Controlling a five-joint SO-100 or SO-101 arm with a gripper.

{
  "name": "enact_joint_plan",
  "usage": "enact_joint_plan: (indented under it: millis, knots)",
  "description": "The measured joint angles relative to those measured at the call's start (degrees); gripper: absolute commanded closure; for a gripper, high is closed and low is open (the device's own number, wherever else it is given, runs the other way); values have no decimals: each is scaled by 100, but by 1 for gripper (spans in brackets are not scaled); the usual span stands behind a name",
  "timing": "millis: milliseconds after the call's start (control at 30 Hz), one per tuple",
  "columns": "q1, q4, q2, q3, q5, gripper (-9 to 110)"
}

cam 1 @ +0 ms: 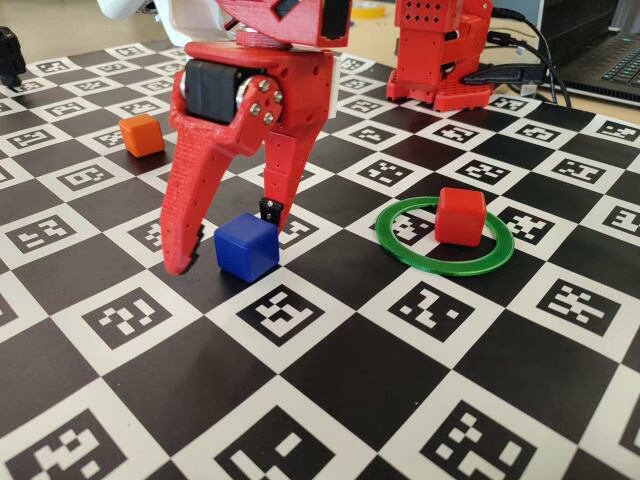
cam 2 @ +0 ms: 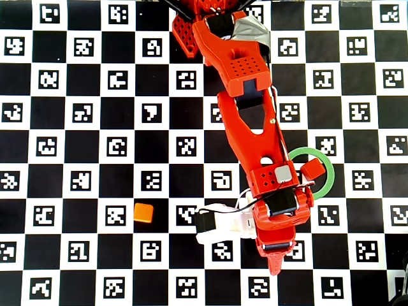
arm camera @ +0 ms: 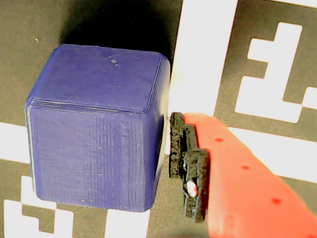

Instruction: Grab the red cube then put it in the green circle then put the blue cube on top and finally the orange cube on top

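The blue cube [cam 1: 245, 246] sits on the checkered mat and fills the left of the wrist view [arm camera: 94, 134]. My red gripper [cam 1: 228, 242] is open and lowered around it, one finger on each side. In the wrist view the black-padded finger [arm camera: 188, 163] stands just right of the cube with a thin gap; the other finger is out of that view. The red cube [cam 1: 460, 216] rests inside the green circle [cam 1: 440, 267], toward its far right side, as the overhead view [cam 2: 312, 169] also shows. The orange cube [cam 1: 142, 134] sits alone at the far left. The arm hides the blue cube in the overhead view.
The arm's red base [cam 1: 440, 50] stands at the back of the mat, with black cables [cam 1: 520, 70] and a laptop [cam 1: 605, 55] to its right. In the overhead view the orange cube [cam 2: 143, 212] lies well left of the arm [cam 2: 255, 127].
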Motion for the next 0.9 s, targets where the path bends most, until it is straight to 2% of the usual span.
enact_joint_plan:
  millis: [367,633,900]
  knots:
    - [0,0,-158,-9,-158,88]
    - [0,0,-149,9,-176,89]
    - [0,0,1081,1301,-211,89]
